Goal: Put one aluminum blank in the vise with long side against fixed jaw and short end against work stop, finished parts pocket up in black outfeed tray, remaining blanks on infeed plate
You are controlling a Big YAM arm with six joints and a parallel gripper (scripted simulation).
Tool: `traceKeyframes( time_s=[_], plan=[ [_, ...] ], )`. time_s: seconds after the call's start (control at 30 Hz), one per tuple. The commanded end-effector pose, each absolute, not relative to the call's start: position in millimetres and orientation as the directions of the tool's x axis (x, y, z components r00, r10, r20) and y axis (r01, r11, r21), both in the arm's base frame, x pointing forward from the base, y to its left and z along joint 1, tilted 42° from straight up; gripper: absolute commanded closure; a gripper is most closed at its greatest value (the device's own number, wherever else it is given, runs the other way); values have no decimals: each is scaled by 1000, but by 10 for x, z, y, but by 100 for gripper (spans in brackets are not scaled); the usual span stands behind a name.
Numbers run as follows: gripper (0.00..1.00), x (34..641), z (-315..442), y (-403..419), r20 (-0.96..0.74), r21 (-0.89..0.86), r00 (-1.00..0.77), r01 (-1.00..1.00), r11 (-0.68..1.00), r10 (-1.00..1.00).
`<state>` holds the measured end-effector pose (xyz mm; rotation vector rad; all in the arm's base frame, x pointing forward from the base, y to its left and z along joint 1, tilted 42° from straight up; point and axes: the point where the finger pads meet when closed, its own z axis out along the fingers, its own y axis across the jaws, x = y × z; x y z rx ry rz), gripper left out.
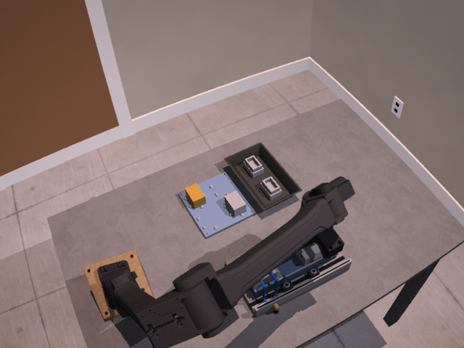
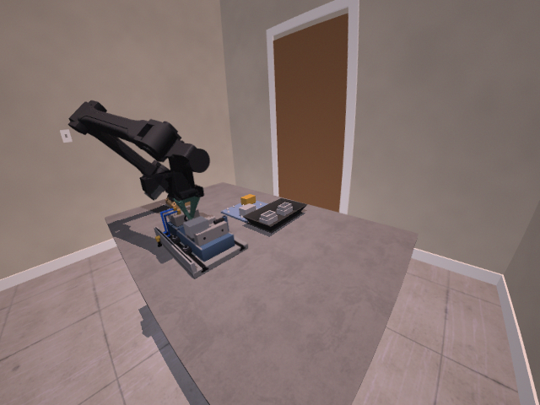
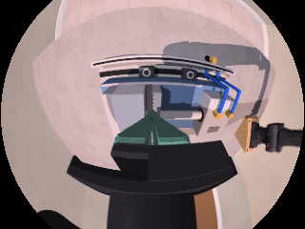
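My gripper (image 2: pixel 191 212) (image 3: pixel 152 114) has its green fingers shut on nothing. It points down into the blue vise (image 1: pixel 296 269) (image 2: pixel 208 251) (image 3: pixel 181 95), and in the top view the arm hides the fingers. A plain gray block (image 2: pixel 195 226) lies between the jaws, right under the fingertips. I cannot tell whether it touches the fixed jaw (image 2: pixel 214 233). On the infeed plate (image 1: pixel 209 225) (image 2: pixel 230 211) lie a yellow brass blank (image 1: pixel 194 194) (image 2: pixel 248 198) and a gray blank (image 1: pixel 235 203) (image 2: pixel 246 209). The black outfeed tray (image 1: pixel 286 175) (image 2: pixel 293 209) holds two pocketed parts (image 1: pixel 253 165) (image 1: pixel 270 187), pockets up.
Blue hoses (image 1: pixel 269 285) (image 3: pixel 225 97) run from the vise's moving end. A rail (image 1: pixel 301 288) (image 3: pixel 159 63) lies along the vise near the table's front edge. The arm's base sits on a wooden plate (image 1: pixel 91 272) at the table's left front corner.
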<state>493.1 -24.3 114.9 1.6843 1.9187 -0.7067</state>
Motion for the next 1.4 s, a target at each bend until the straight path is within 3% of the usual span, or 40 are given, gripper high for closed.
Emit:
traceKeyframes(
  time_s=[0.0,1.37],
  plan=[
    [100,5122,1408,-271,-661,3,-77,994,105,747],
    [100,4980,1063,-407,-663,-52,-111,993,102,740]
  ],
)
